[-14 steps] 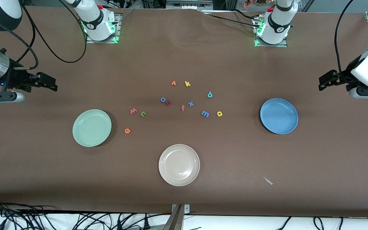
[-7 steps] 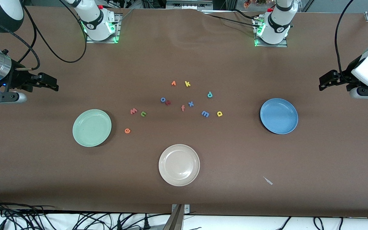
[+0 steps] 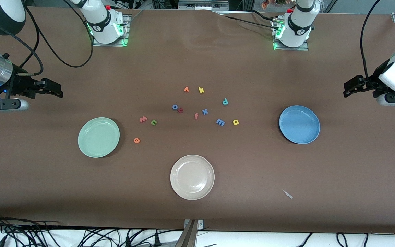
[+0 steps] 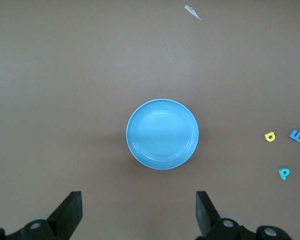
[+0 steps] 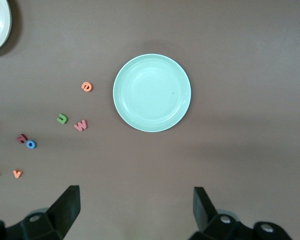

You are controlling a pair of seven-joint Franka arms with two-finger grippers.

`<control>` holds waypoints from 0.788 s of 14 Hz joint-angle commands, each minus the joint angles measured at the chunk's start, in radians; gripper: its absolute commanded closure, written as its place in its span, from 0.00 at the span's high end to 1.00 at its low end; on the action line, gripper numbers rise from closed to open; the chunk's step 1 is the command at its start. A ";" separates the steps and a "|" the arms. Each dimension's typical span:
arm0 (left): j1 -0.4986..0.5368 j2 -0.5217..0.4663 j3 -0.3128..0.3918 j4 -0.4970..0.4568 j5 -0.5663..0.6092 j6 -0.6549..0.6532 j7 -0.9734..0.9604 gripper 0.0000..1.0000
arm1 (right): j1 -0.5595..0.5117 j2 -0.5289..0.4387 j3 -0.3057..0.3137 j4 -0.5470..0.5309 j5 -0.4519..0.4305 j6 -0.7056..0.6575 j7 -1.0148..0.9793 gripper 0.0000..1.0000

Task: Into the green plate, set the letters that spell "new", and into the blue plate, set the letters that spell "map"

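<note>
Foam letters sit scattered mid-table, your landmark: toward the right arm's end, the green plate (image 3: 98,137) lies empty beside w (image 3: 143,119), n (image 3: 154,122) and e (image 3: 136,140), right gripper (image 3: 57,92) wide above the table. Toward the left arm's end, m (image 3: 220,122), a (image 3: 236,122) and p (image 3: 225,101) lie short of the empty blue plate (image 3: 299,124); left gripper (image 3: 346,90) hangs wide too.

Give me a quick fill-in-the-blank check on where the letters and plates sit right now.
1. The green plate holds ____ letters.
2. The orange "e" lies nearest the ____ plate.
3. The yellow "a" lies beside the blue ____.
4. Both end effectors, left and right, have jaws ____.

Missing: no; green; "m"; open
</note>
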 commanded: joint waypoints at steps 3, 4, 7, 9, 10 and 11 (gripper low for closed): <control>0.008 0.001 -0.004 0.023 -0.014 -0.025 0.022 1.00 | -0.001 -0.024 0.000 -0.028 0.013 0.012 -0.013 1.00; 0.008 0.001 -0.004 0.023 -0.012 -0.025 0.022 1.00 | -0.001 -0.024 0.000 -0.028 0.013 0.012 -0.013 1.00; 0.006 0.001 -0.006 0.023 -0.014 -0.030 0.022 1.00 | -0.001 -0.024 0.000 -0.028 0.013 0.013 -0.013 1.00; 0.006 -0.001 -0.007 0.023 -0.014 -0.034 0.019 1.00 | -0.001 -0.024 0.000 -0.028 0.013 0.013 -0.013 1.00; 0.006 -0.005 -0.012 0.023 -0.014 -0.054 0.019 1.00 | -0.001 -0.024 0.000 -0.028 0.013 0.015 -0.013 1.00; 0.006 -0.007 -0.013 0.023 -0.014 -0.066 0.016 1.00 | -0.001 -0.024 0.000 -0.030 0.013 0.016 -0.011 1.00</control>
